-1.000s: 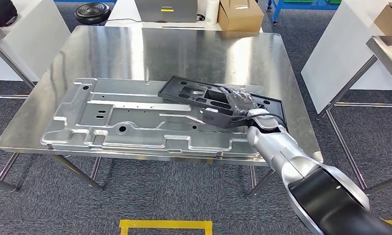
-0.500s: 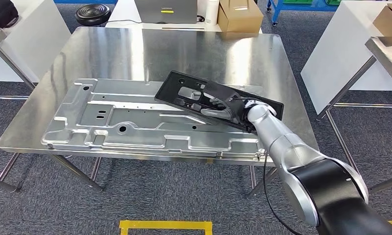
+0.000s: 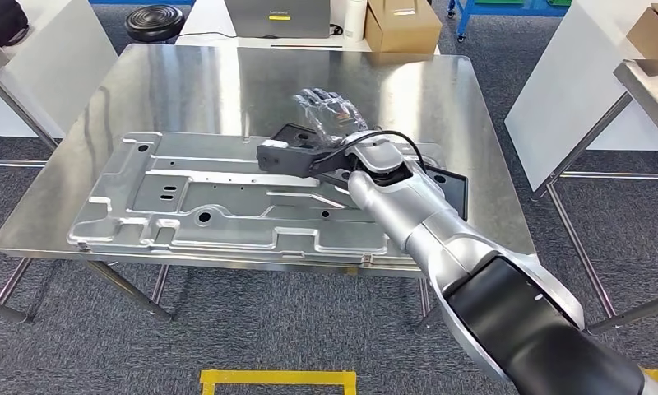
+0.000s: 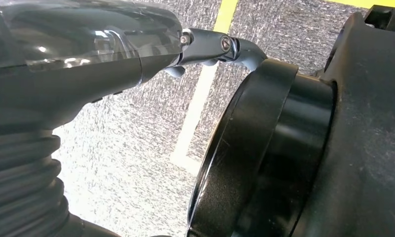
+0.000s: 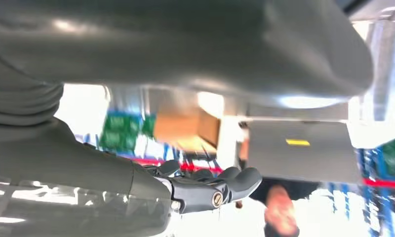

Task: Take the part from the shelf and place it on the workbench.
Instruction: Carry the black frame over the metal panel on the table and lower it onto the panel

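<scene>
Flat, black part long axis slants across workbench.

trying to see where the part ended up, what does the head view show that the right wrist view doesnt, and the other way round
Head view alone: the large silver panel lying on the workbench, and the black part resting partly on that panel and partly on the bench, with the right arm across it. The part lies free; the fingers are spread above it.

Right wrist view alone: a person, blurred, beyond the hand.

Both: the steel workbench, the right hand, raised with nothing in it, and a cardboard box in the background.
</scene>
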Motion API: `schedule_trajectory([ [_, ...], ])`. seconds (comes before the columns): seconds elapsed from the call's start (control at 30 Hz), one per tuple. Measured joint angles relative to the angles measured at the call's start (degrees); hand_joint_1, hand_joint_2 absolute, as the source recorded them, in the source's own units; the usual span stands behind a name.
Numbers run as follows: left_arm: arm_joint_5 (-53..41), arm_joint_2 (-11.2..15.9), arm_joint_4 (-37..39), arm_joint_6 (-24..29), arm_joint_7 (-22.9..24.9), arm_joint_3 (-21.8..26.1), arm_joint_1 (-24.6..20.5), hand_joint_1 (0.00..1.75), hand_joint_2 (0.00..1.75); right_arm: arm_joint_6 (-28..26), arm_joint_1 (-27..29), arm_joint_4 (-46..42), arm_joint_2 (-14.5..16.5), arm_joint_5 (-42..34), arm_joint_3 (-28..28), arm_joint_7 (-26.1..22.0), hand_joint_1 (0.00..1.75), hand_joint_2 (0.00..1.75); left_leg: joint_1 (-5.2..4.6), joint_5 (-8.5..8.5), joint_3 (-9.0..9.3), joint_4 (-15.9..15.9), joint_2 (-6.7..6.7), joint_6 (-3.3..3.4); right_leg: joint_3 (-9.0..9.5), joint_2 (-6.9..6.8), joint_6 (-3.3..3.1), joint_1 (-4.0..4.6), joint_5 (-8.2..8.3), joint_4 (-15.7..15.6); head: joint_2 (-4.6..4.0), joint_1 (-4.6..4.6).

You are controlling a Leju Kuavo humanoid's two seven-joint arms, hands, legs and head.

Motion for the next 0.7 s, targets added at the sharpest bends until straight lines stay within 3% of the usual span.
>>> schedule_trajectory([
  [0.2, 0.52, 0.0, 0.0, 0.31, 0.45, 0.69, 0.21, 0.0, 0.0, -1.16, 2.21, -7.59, 0.07, 0.98, 4.84, -2.34, 0.0, 0.0, 0.0, 0.0, 0.01, 0.0, 0.02, 0.0, -0.01, 0.01, 0.0, 0.0, 0.0, 0.0, 0.0, 0.02],
  [0.43, 1.23, -0.01, 0.0, 0.7, 1.72, 2.24, 0.55, 0.0, 0.0, -0.93, 13.67, -27.56, -0.47, -6.83, 9.86, -8.13, 0.0, 0.0, -0.03, -0.06, -0.01, -0.05, 0.03, -0.02, -0.06, 0.0, -0.1, -0.01, -0.08, -0.03, 0.0, -0.05],
  [0.7, 1.48, -0.07, -0.05, 1.63, 3.12, 3.33, 0.51, 0.0, 0.0, -3.13, 22.77, -43.17, -1.0, -10.37, 15.73, -9.88, 0.0, 0.0, -0.57, -0.29, -0.04, 0.06, 0.02, 0.34, -0.05, 0.0, 0.27, -0.52, -0.08, -0.22, 0.0, -0.27],
])
